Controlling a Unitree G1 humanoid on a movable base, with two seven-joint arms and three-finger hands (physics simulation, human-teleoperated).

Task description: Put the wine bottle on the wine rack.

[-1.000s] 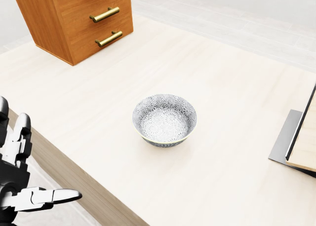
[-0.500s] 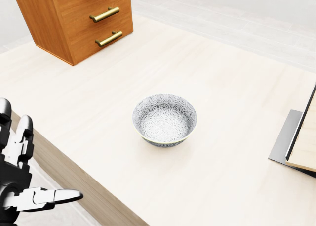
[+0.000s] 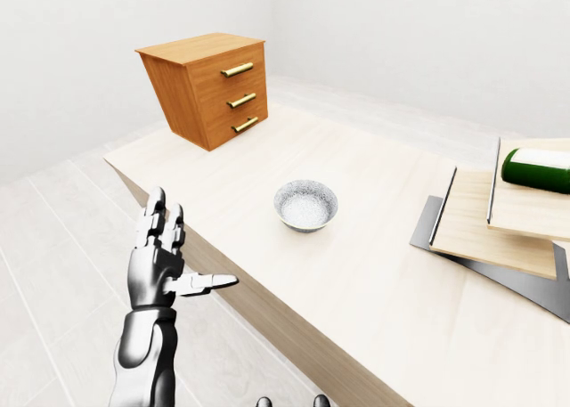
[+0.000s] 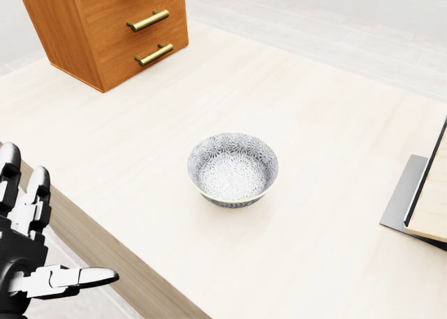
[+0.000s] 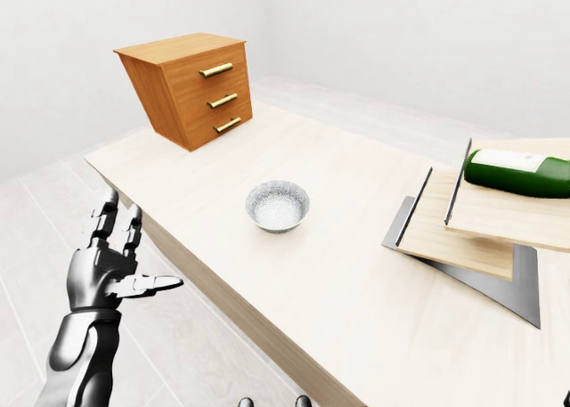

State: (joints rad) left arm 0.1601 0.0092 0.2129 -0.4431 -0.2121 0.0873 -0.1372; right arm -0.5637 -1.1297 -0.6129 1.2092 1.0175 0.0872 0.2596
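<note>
The green wine bottle [image 5: 521,174] lies on its side on the top shelf of the wooden wine rack [image 5: 463,238], at the right of both eye views; its neck end is cut off by the picture's edge. The head view catches only the rack's left corner [image 4: 419,207]. My left hand [image 3: 191,247] hovers beside the table's near-left edge, far from the bottle. It is open, with fingers spread upward, thumb out to the right, and nothing in it. My right hand does not show clearly in any view.
A patterned grey-white bowl [image 4: 232,169] sits in the middle of the light wooden table [image 4: 328,130]. A wooden drawer chest [image 3: 209,86] with brass handles stands at the table's far left corner. Pale tiled floor [image 3: 53,238] lies left of the table.
In the head view my open left hand has sunk slightly toward the bottom edge. The bowl, the chest and the rack have not moved.
</note>
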